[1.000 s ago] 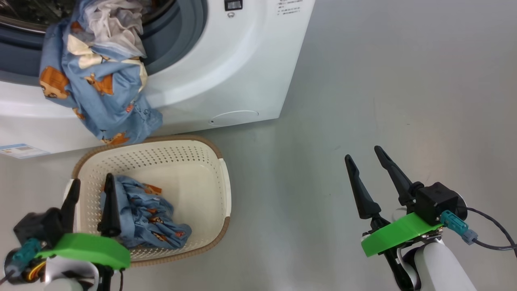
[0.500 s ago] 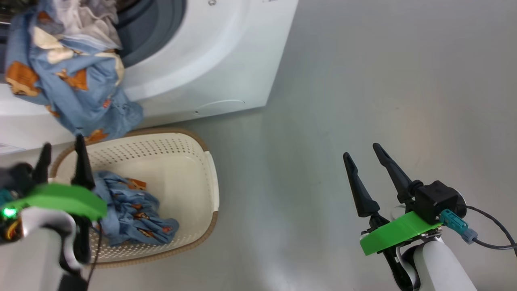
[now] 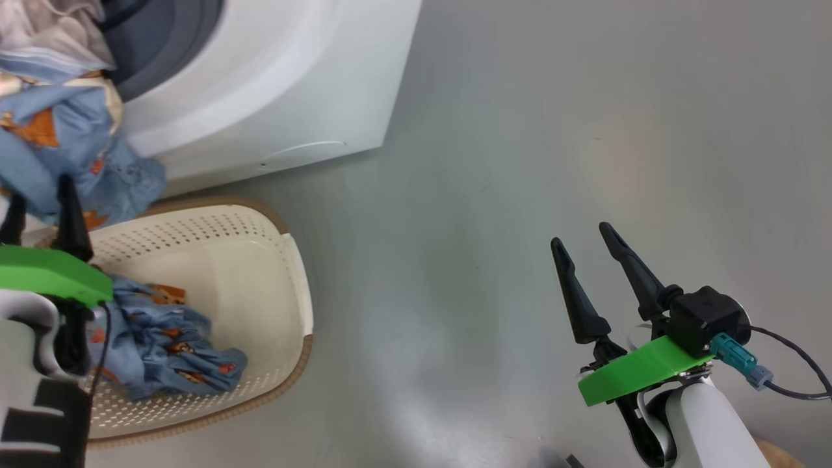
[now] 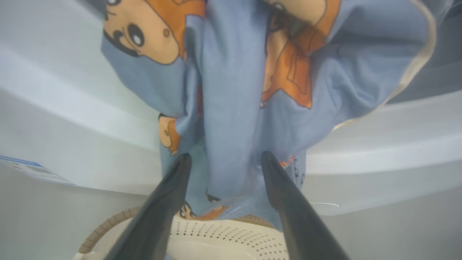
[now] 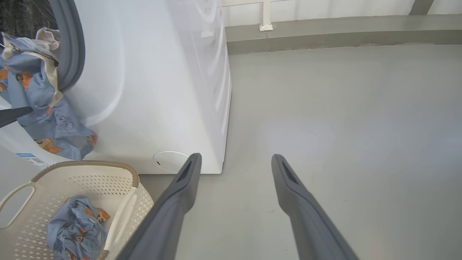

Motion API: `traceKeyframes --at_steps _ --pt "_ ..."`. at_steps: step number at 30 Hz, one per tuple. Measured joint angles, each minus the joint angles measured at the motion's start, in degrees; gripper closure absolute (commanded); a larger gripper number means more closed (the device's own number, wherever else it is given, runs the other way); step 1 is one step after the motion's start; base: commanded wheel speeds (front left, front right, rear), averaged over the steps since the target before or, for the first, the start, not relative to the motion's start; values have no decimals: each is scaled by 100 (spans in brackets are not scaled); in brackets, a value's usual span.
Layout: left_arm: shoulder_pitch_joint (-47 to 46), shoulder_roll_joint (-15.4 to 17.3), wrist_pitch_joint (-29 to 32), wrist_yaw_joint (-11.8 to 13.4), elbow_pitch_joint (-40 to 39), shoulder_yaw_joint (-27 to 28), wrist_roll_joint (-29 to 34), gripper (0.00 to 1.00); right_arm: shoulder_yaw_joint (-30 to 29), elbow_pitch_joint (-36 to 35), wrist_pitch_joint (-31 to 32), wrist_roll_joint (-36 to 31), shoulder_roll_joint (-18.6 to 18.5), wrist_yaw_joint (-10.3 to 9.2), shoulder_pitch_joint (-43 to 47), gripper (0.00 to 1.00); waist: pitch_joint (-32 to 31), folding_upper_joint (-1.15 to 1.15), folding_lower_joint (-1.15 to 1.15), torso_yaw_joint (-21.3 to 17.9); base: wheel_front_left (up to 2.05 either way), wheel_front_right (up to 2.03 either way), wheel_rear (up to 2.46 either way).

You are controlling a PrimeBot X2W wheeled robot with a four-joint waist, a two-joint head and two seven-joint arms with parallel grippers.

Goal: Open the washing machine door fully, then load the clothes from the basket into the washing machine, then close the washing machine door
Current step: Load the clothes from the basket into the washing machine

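Grey floor (image 3: 520,162) runs under the white washing machine (image 3: 260,97), with the basket (image 3: 286,279) just in front of it. Blue clothes (image 3: 65,149) hang from its opening down to the basket's rim, and a smaller bundle (image 3: 156,344) lies inside the basket. My left gripper (image 4: 223,159) is spread wide at the hanging cloth, pinching nothing. My right gripper (image 3: 582,237), also spread, hovers empty over bare floor.

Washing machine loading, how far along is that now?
Done: the washing machine mouth is uncovered, and one printed blue garment drapes half out of it. In hand: the open left gripper points at its hanging end, holding nothing. Left: push that in, move the bundle from the basket, close the door. The right gripper is open.
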Motion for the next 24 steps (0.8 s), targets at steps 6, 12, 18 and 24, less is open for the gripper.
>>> traceKeyframes --at_steps 6,12,18,24 --pt "-306 -2 -74 -111 377 -16 -286 0 9 -20 0 9 2 0 -1 0 87 0 0 -87 0 0 0" --pt "-574 131 -115 -136 700 -82 -381 0 112 -16 0 9 3 0 -74 0 122 0 0 -108 0 0 0" --pt "-767 140 -134 -136 724 -290 -559 0 151 -11 0 10 5 0 -135 0 163 0 0 -157 0 0 0" --pt "-890 145 -174 -136 612 -371 -624 0 171 -2 0 59 7 0 -138 0 197 0 0 -206 0 0 0"
